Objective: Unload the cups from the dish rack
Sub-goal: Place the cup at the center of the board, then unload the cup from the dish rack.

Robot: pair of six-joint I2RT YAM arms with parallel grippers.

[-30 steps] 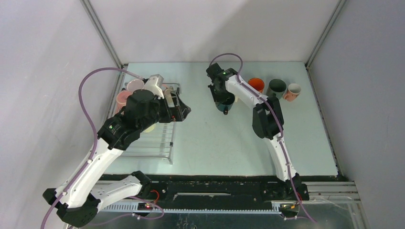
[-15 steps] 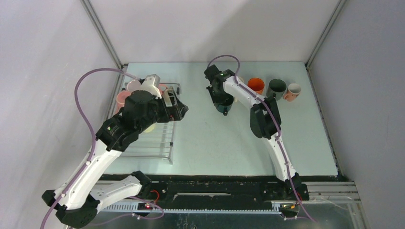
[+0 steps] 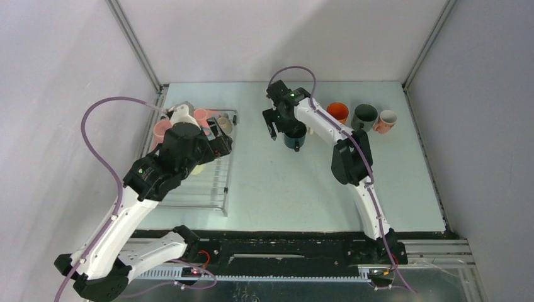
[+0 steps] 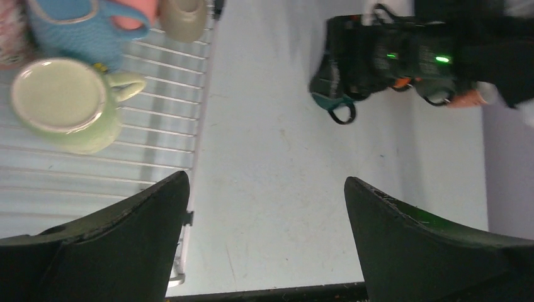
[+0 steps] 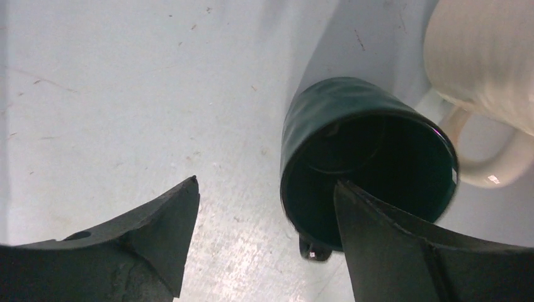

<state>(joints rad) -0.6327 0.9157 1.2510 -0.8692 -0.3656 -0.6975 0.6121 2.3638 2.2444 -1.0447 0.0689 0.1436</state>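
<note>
The dark green cup (image 5: 327, 119) stands upright on the table, also seen from above (image 3: 295, 139). My right gripper (image 5: 264, 189) (image 3: 284, 129) is open over it: one finger is over the cup's mouth, the other outside its wall, gripping nothing. A cream cup (image 5: 485, 56) stands just behind. My left gripper (image 4: 266, 189) (image 3: 221, 139) hangs open and empty at the right edge of the dish rack (image 4: 157, 163) (image 3: 211, 185). A pale green cup (image 4: 63, 104), a blue cup (image 4: 72, 19) and a beige cup (image 4: 182, 12) stay in the rack, as does a pink cup (image 3: 160, 131).
An orange cup (image 3: 338, 112), a dark grey cup (image 3: 364, 116) and a white-pink cup (image 3: 386, 121) stand in a row at the back right of the table. Enclosure walls close the left, back and right sides.
My right gripper has opened and let go of the dark green cup, which stays on the table. My left arm has drawn back leftwards over the rack.
</note>
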